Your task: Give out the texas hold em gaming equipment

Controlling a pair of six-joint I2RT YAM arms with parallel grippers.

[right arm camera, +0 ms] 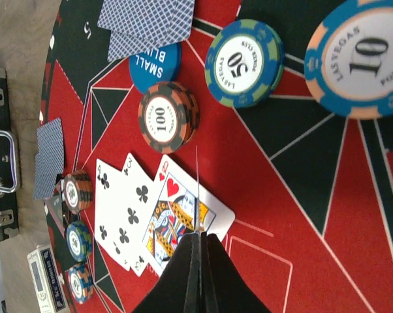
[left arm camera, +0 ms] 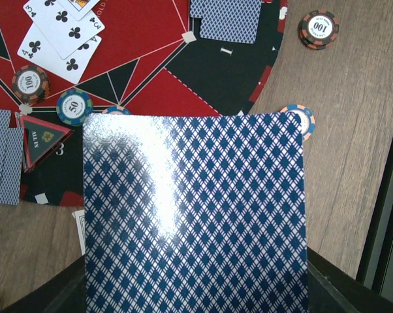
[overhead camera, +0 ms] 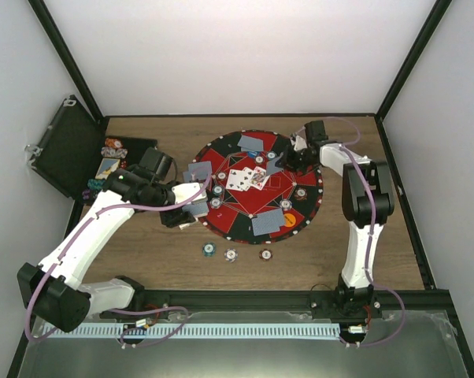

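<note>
In the left wrist view a deck of blue-backed playing cards (left arm camera: 196,215) fills the lower middle of the frame. It sits in my left gripper (overhead camera: 190,206) and hides the fingers, at the left edge of the round mat (overhead camera: 296,206). My right gripper (right arm camera: 198,236) is shut on a thin card seen edge-on (right arm camera: 197,189), just above three face-up cards (right arm camera: 134,215): two clubs and the queen of hearts. In the top view it hovers at the mat's upper right (overhead camera: 286,161). Chips marked 100 (right arm camera: 165,117), 50 (right arm camera: 243,62) and 10 (right arm camera: 363,55) lie on the mat. Pairs of face-down cards (overhead camera: 266,224) lie round the rim.
The black case (overhead camera: 64,146) stands open at the far left, with more chips (overhead camera: 115,147) inside it. Three chips (overhead camera: 231,255) lie on the wood in front of the mat. A blue blind button (right arm camera: 154,62) and a card box (right arm camera: 46,280) are near the mat's edge.
</note>
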